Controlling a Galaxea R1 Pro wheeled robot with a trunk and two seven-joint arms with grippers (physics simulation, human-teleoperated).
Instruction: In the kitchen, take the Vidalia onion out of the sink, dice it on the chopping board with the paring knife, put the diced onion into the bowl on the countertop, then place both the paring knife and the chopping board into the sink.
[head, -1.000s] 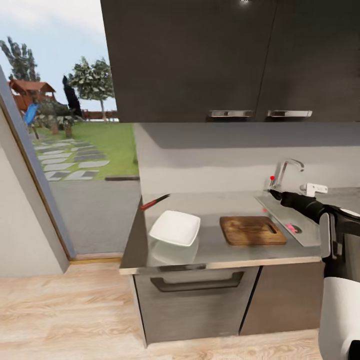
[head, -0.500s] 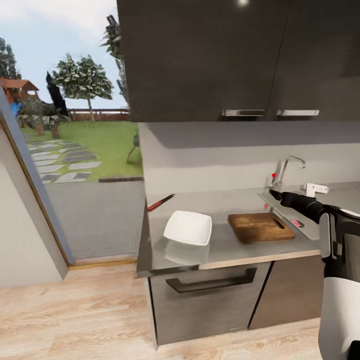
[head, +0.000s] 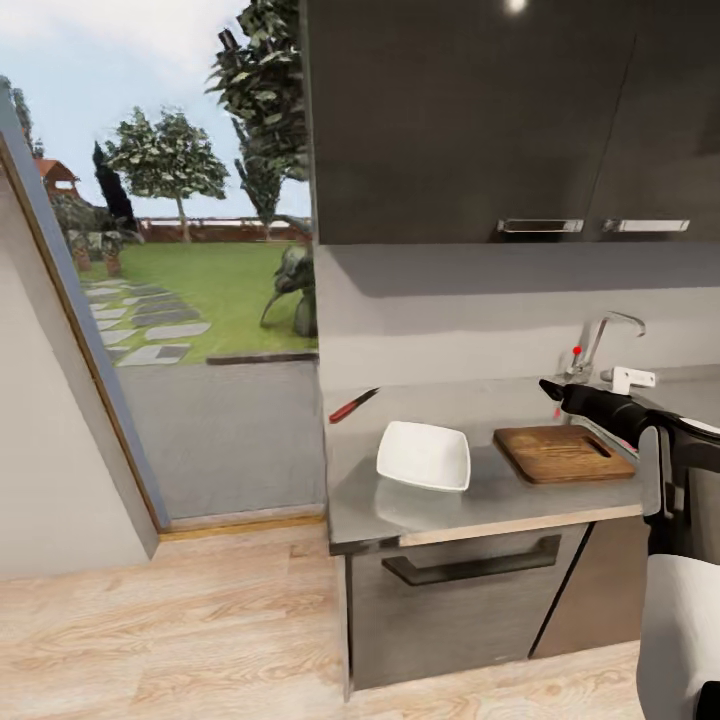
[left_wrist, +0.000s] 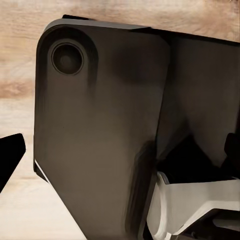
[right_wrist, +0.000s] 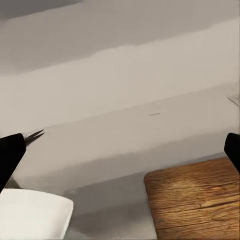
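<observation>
The brown chopping board (head: 563, 452) lies on the grey countertop (head: 500, 495), with the white square bowl (head: 424, 455) to its left. Farther back left, the paring knife (head: 352, 405) rests at the counter's corner, its red handle over the edge. The chrome tap (head: 603, 335) marks the sink, whose basin is hidden behind my right arm. My right gripper (head: 548, 388) hovers above the board's far side. In the right wrist view this gripper (right_wrist: 120, 150) is open over the board (right_wrist: 197, 200) and bowl (right_wrist: 32, 220). My left gripper (left_wrist: 120, 152) is open, facing the robot's dark body.
Dark wall cupboards (head: 500, 120) hang over the counter. A dark drawer front with a handle (head: 470, 562) sits below it. Left of the counter, a glass door opens onto a garden. Light wood floor (head: 170, 620) lies in front.
The whole view has swung, so the counter, bowl, board and knife sit further right in the picture. They have not moved on the counter. My right arm holds its pose.
</observation>
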